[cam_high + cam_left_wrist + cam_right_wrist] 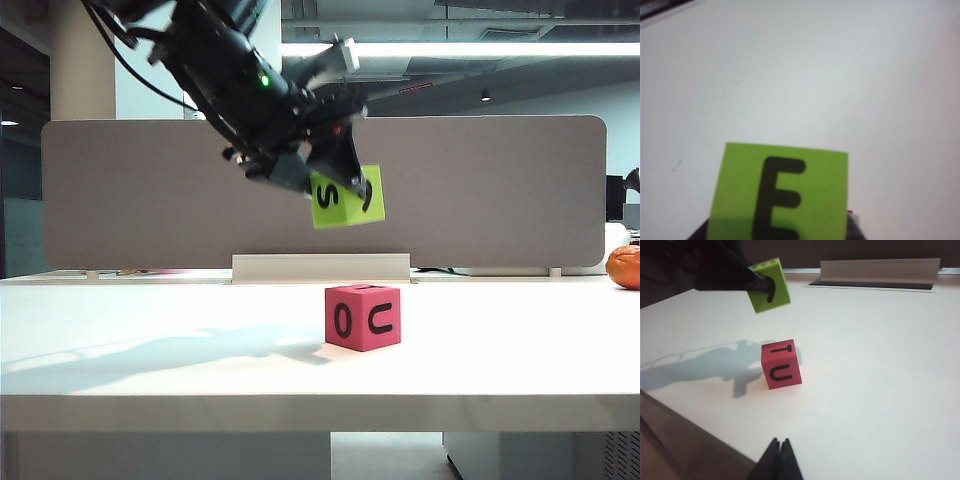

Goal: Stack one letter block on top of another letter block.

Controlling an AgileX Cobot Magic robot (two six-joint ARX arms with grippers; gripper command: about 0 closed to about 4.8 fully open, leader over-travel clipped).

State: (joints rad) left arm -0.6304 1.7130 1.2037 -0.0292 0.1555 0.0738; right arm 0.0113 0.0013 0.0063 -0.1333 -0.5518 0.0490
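One lime-green block [345,198], clamped tilted in my left gripper [335,185], hangs just up-left of the pink-red block [362,316]; my right gripper [779,452], jaws shut and empty, sits toward the front.

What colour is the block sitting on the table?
Pink-red block with black characters, clearest in the exterior view.

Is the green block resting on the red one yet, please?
No: the green block hangs tilted in the left gripper, above the red block.
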